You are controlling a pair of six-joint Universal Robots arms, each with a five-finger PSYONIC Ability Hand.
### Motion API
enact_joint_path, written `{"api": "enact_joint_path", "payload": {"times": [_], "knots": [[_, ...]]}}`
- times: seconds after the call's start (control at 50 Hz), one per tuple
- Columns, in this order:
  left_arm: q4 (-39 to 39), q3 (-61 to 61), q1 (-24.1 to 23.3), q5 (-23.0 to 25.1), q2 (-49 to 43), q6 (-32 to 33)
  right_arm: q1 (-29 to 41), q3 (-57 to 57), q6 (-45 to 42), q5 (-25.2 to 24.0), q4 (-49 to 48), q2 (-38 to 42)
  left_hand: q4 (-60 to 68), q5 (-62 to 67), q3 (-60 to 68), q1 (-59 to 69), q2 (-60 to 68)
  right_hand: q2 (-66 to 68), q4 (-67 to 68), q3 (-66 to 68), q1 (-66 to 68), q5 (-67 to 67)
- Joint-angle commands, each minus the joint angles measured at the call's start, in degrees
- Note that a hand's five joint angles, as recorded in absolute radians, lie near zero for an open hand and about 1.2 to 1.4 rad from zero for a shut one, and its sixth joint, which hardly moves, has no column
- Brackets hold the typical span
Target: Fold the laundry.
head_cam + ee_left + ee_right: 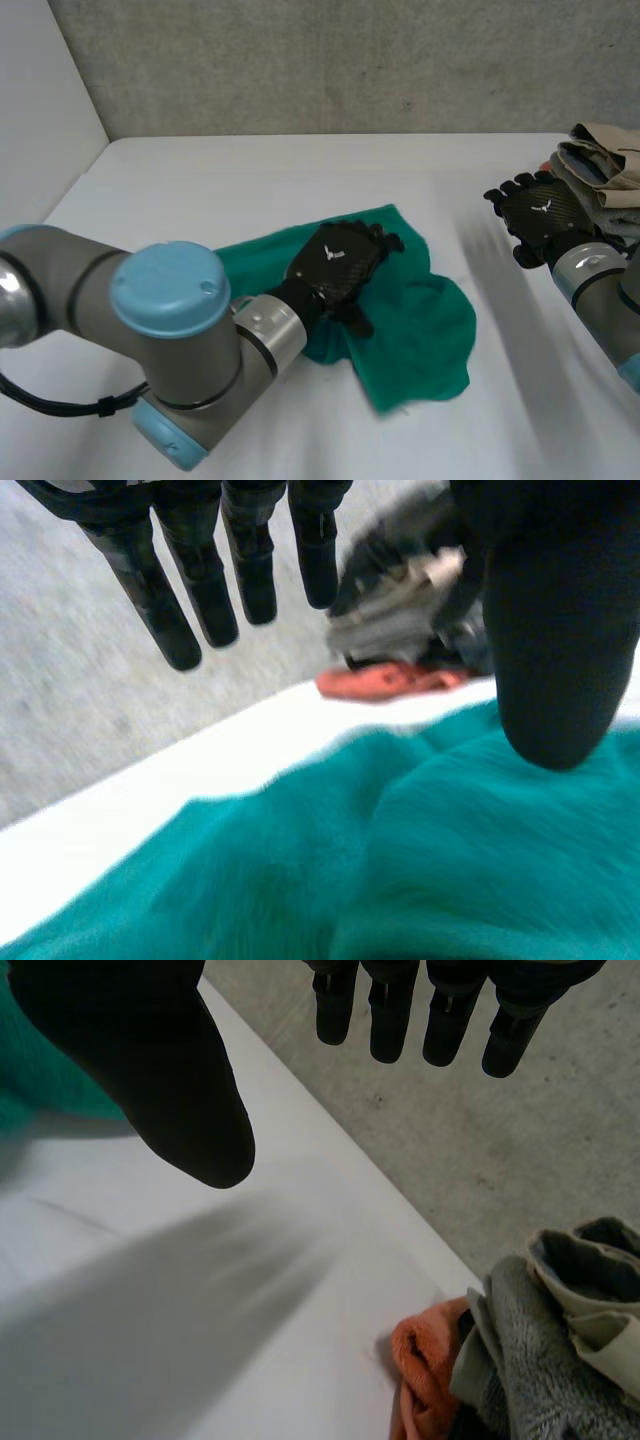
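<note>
Here, the left hand (335, 265), fingers straight and spread, hangs over the crumpled green cloth (430, 330) at the middle of the white table (250, 180), while the right hand (540, 213), likewise loose and empty, sits well apart beside the laundry pile (605, 160).

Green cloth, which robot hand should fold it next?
Probably the left hand: it is open and right over the green cloth. The right hand is away from it, near the laundry pile.

Looks like a robotics lab: a bare white table (300, 170) boxed in by a plain grey wall (330, 60) and a white side panel (40, 100), with two robot arms (90, 290) reaching over it
</note>
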Motion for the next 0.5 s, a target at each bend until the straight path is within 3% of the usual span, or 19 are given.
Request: {"api": "enact_joint_path", "payload": {"times": [0.02,0.06,0.18,0.28,0.4,0.5], "knots": [[-3.0,1.8,2.0,-7.4,5.1,3.1,0.6,-1.0,0.0,0.4,7.6,-0.8,-4.6,-3.9,-5.3,-2.9,-4.8,-2.4,-1.9,-1.9,-3.2,-46.1],[-3.0,1.0,4.0,-9.2,8.2,3.3,0.9,-1.6,0.3,0.1,13.1,-4.1,-5.6,-4.9,-6.3,-3.9,-5.8,-2.4,-1.9,-1.9,-3.2,-46.1],[-3.8,-3.6,9.2,-8.7,12.1,3.6,2.0,-1.8,5.4,-0.2,25.0,-9.1,-6.6,-5.9,-7.3,-4.9,-6.8,-2.4,-1.9,-1.9,-3.2,-46.1],[-3.3,-7.9,15.8,-6.1,11.9,4.9,8.8,-0.3,12.7,-0.8,30.2,-9.5,-6.3,-5.6,-6.9,-4.6,-6.5,-2.4,-1.9,-1.9,-3.2,-46.1],[-3.8,-7.7,23.6,2.5,5.2,11.9,15.6,4.0,15.3,0.0,27.6,-8.6,-5.0,-4.2,-5.6,-3.2,-5.1,-2.4,-1.9,-1.9,-3.2,-46.1],[-3.4,-6.6,27.4,6.0,0.4,20.5,22.9,7.2,15.4,2.4,16.4,-4.4,-5.0,-4.2,-5.6,-3.2,-5.1,-2.4,-1.9,-1.9,-3.2,-46.1]]}}
